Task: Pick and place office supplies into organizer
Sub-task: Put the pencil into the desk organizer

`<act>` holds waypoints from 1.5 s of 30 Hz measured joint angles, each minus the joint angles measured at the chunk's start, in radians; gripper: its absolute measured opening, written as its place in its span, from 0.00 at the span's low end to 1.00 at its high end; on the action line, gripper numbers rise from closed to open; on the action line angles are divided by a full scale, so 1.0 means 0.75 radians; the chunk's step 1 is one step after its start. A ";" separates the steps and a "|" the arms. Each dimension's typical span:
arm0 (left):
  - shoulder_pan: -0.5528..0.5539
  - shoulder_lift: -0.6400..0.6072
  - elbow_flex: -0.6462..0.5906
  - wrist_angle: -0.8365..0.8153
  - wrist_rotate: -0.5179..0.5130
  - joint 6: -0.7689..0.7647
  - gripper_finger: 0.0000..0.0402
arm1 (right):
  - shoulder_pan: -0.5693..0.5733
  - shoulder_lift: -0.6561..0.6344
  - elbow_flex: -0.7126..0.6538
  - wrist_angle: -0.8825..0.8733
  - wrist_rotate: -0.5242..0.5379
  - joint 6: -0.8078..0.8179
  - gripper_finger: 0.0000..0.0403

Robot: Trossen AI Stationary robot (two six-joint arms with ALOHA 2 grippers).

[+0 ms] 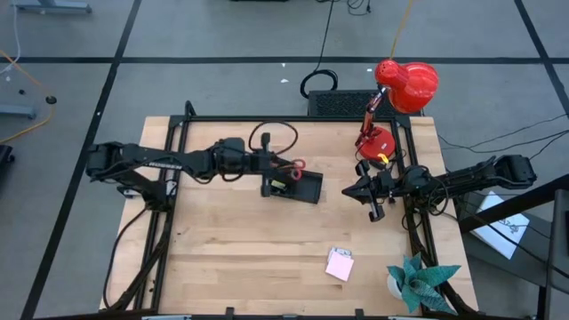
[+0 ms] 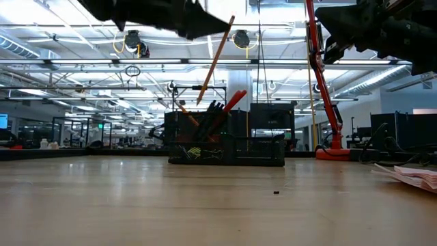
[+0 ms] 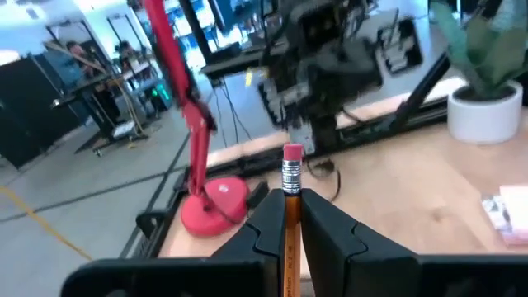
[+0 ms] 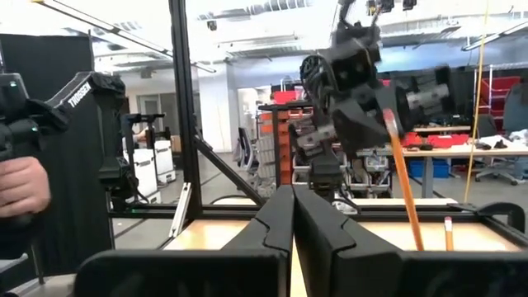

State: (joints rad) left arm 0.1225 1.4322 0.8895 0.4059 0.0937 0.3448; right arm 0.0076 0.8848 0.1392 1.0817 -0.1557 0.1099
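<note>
An orange pencil [image 2: 215, 60] hangs slanted from my left gripper [image 3: 290, 198], which is shut on it just left of and above the black organizer [image 1: 300, 188]. The organizer [image 2: 263, 147] stands on the table and holds more orange pencils, dark pens and red-handled scissors [image 2: 234, 100]. A pink sticky-note pad [image 1: 340, 264] lies flat toward the table's near edge. My right gripper [image 1: 369, 191] waits shut at the table's right side, raised and holding nothing. My left gripper pinches the pencil's shaft just below its eraser end [image 3: 291, 186] between its two fingers. The fingers [image 3: 266, 221] come roughly level from the table's left and lie across the pencil. The pencil slants down below them, its lower end [image 2: 199, 101] clear of the table, above the organizer's left part.
A red desk lamp [image 1: 404, 84] stands at the far right, its base [image 1: 378, 142] near a black ribbed box [image 1: 342, 102]. A teal paper plant [image 1: 420, 280] in a white pot is at the near right corner. A person's hand [image 4: 21, 186] shows beyond the table.
</note>
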 joint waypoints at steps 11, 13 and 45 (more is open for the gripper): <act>0.152 0.003 -0.183 0.163 0.126 -0.060 0.09 | -0.002 0.000 0.000 0.007 0.072 -0.034 0.01; 0.171 0.003 -0.240 0.252 0.126 -0.086 0.09 | -0.002 0.000 0.000 0.007 0.072 -0.034 0.01; 0.217 0.349 -0.393 0.744 0.104 -0.328 0.09 | 0.000 0.000 0.000 0.058 0.068 -0.013 0.01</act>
State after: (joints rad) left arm 0.2849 1.6943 0.5950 0.9638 0.1720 0.0991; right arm 0.0074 0.8848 0.1391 1.1253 -0.1043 0.1005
